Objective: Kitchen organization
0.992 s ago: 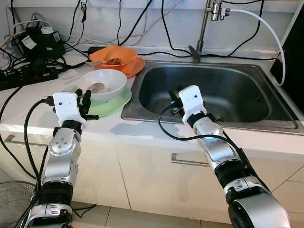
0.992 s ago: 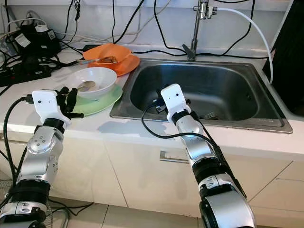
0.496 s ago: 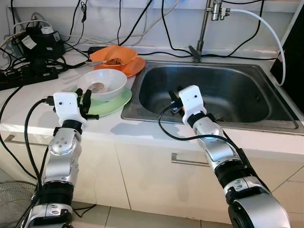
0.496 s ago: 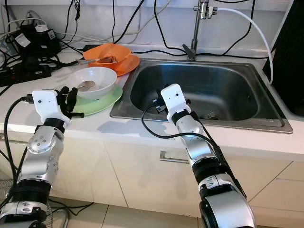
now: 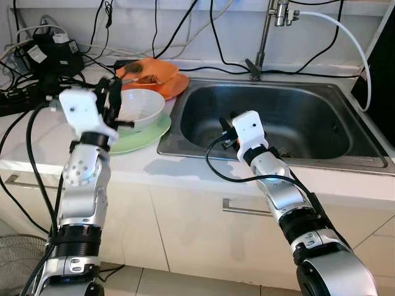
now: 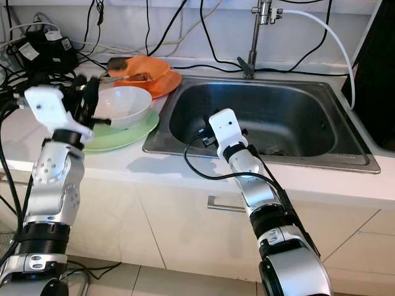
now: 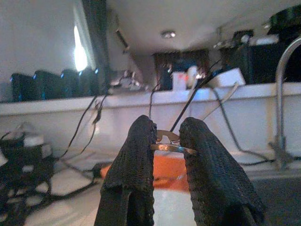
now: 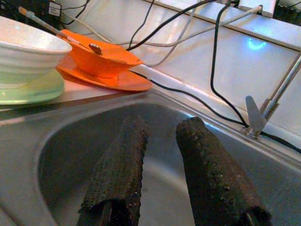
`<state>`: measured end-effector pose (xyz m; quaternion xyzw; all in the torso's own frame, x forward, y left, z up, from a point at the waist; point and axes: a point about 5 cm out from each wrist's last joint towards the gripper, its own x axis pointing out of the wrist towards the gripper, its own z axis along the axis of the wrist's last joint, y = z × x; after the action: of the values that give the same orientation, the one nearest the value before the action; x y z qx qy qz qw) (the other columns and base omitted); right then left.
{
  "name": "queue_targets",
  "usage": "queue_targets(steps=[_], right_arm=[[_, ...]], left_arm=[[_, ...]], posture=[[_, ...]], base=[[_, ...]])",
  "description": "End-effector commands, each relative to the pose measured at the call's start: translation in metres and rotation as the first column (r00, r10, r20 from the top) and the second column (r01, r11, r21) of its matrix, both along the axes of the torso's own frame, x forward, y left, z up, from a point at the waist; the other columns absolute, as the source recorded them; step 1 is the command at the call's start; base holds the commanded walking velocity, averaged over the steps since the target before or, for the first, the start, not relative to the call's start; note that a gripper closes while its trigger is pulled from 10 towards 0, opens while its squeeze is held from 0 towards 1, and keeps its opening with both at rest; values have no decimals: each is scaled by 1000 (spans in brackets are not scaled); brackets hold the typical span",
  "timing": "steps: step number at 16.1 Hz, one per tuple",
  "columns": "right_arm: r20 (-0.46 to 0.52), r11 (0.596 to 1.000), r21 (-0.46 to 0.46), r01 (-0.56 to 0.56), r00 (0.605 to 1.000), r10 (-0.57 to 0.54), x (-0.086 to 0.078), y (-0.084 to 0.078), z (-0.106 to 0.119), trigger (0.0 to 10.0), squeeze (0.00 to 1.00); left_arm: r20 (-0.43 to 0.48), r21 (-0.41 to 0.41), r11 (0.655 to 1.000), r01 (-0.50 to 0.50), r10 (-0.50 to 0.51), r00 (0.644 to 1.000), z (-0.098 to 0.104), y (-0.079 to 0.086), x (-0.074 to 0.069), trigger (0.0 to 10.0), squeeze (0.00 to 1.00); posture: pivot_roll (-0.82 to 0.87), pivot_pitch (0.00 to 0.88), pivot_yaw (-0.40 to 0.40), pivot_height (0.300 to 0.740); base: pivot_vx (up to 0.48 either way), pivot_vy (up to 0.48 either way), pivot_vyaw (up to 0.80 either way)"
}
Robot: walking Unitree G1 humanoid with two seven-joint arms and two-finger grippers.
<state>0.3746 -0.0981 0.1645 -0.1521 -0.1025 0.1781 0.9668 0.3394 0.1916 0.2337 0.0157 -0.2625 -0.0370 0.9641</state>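
Note:
My left gripper (image 5: 113,98) is raised above the near rim of the white bowl (image 5: 143,106) and is shut on a metal spoon (image 7: 171,147). The spoon's dark head (image 6: 115,63) points up and back, and its handle end sticks out below the fingers. The white bowl sits on a green plate (image 5: 148,134). Behind it, an orange bowl (image 5: 154,71) with a utensil in it rests on an orange plate. My right gripper (image 8: 163,125) is held level and open just above the steel sink (image 5: 321,92), near its left wall, holding nothing.
A faucet (image 5: 266,37) rises behind the sink. Black cables, a power strip and adapters (image 5: 37,55) crowd the back left of the counter. A small utensil (image 5: 282,152) lies in the sink near my right arm. The counter's front edge is just below both arms.
My left gripper has risen and tilted back, lifting the spoon out of the white bowl. The right arm has stayed put.

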Motion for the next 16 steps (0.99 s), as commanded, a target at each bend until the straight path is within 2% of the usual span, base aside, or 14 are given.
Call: queue_targets(steps=[1, 2, 3, 5, 6, 7, 9, 10, 11, 12, 16], right_arm=[[10, 1000, -1, -1, 1000, 1, 2, 0, 5, 10000, 0], [10, 1000, -2, -1, 1000, 1, 2, 0, 5, 10000, 0], [12, 1000, -7, -2, 1000, 2, 2, 1, 4, 10000, 0], [15, 1000, -11, 0, 1000, 0, 2, 1, 5, 10000, 0], [18, 1000, -18, 13, 1000, -12, 2, -1, 4, 10000, 839], [19, 1000, -21, 15, 1000, -15, 2, -2, 4, 10000, 1000], [36, 998, -46, 34, 999, -32, 2, -4, 5, 10000, 1000], [46, 997, -66, 45, 998, -42, 3, -6, 5, 10000, 251], [57, 994, -92, 54, 997, -49, 3, -8, 6, 10000, 0], [77, 990, -127, 56, 996, -47, 3, -8, 6, 10000, 0], [125, 984, -164, 62, 991, -42, 2, -6, 10, 10000, 0]], left_arm=[[49, 10, 998, 55, -55, 997, 17, -10, -1, 10000, 0], [57, 16, 997, 79, -79, 995, 20, -14, -2, 10000, 0], [57, 43, 985, 169, -171, 984, 25, -30, -3, 10000, 0], [42, 49, 970, 238, -240, 970, 24, -43, -4, 10000, 0], [30, 49, 960, 277, -278, 960, 23, -52, -5, 10000, 0], [20, 36, 949, 313, -314, 949, 21, -61, -6, 10000, 0], [-2, 28, 934, 356, -356, 934, 18, -67, -6, 10000, 0], [-17, 23, 926, 378, -378, 926, 16, -71, -6, 10000, 0], [-44, 19, 916, 401, -400, 916, 10, -82, -6, 10000, 0], [-69, 14, 906, 422, -420, 905, 4, -90, -7, 10000, 0], [-97, 20, 893, 451, -447, 889, -1, -100, -10, 10000, 0]], posture=[[34, 0, 32, 740], [34, 0, 33, 740], [34, 0, 35, 740], [33, 0, 39, 740], [32, 0, 39, 740], [32, 0, 40, 740], [30, 0, 42, 740], [30, 0, 44, 740], [28, 0, 46, 740], [23, 0, 49, 740], [19, 0, 51, 740]], base=[[0, 0, 0], [0, 0, 0], [0, 0, 0], [0, 0, 0], [0, 0, 0], [0, 0, 0], [0, 0, 0], [0, 0, 0], [0, 0, 0], [0, 0, 0], [0, 0, 0]])
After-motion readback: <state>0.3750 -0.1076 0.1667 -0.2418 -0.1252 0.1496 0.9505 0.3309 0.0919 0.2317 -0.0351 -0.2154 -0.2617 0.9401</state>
